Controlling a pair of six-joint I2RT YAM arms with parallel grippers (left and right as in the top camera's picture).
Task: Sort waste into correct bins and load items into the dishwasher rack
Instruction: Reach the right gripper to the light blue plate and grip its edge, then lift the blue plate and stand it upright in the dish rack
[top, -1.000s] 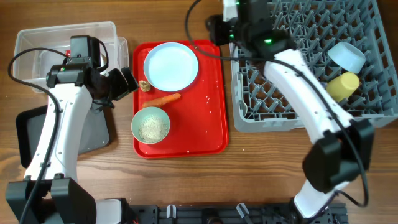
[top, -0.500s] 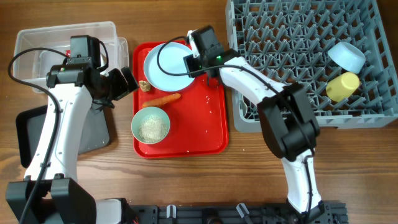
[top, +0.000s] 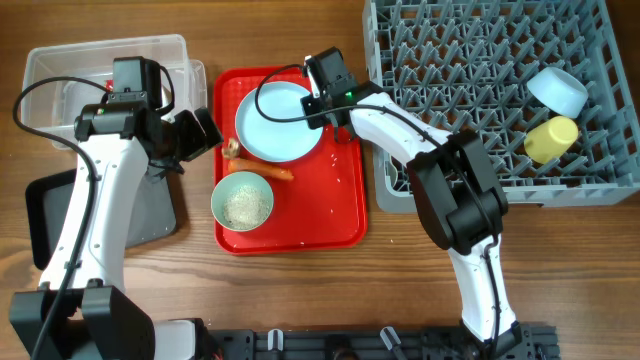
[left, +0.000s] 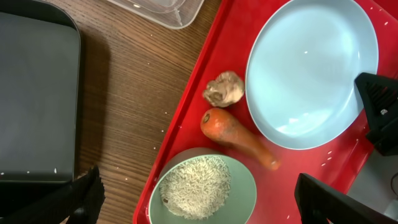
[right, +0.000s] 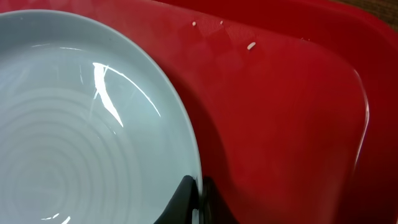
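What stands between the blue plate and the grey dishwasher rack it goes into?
Nothing visible. The right pincer is shut on the pale blue round plate; between it and the grey pegged plastic rack lies only the red plastic tray, and the rack's visible near pegs are bare.

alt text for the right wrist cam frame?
The right gripper is shut on the rim of the pale blue plate, with the red tray beneath it; a few rice grains dot the tray.

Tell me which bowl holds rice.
The pale green bowl on the red tray holds rice; the pale blue bowl sits in the grey rack.
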